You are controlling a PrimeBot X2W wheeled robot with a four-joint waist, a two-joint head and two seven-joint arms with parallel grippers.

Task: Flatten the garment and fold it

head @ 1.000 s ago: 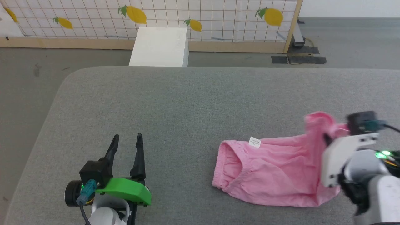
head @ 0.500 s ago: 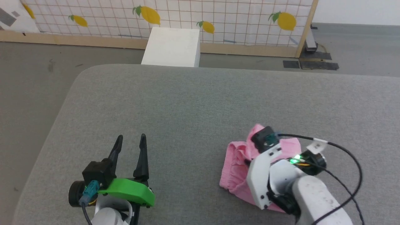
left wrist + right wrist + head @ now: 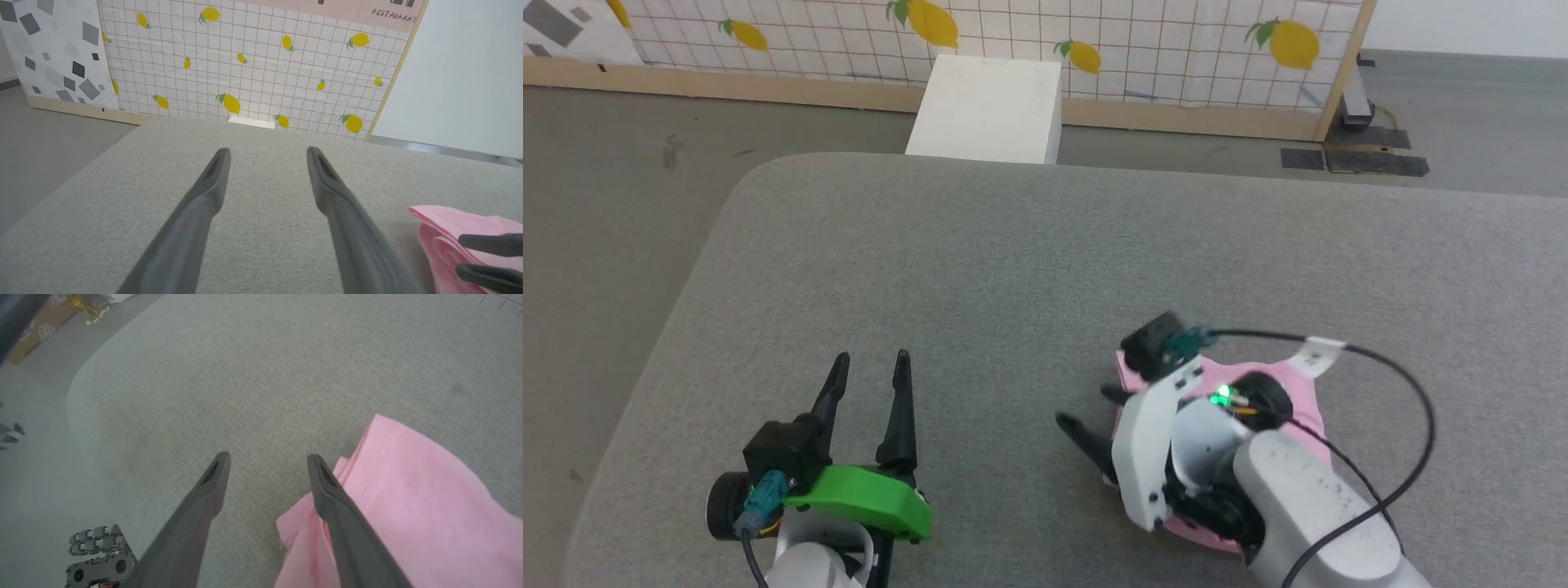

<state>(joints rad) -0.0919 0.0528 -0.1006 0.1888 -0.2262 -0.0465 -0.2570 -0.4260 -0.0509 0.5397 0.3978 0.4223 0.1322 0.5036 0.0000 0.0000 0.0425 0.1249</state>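
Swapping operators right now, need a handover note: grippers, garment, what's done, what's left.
Left gripper: open, empty, over bare grey table.
Right gripper: open, nothing between its fingers, at the edge of the garment nearest the robot's left.
Garment: on the table under the right arm, doubled over in layers and lying fairly flat.
Done: at least one fold looks to be in place.
Left: check that the edges line up, probably add another fold, then clear the right arm.

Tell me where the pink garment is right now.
In the head view, the garment lies at the lower right of the grey table, partly under the right gripper and right of the left gripper.
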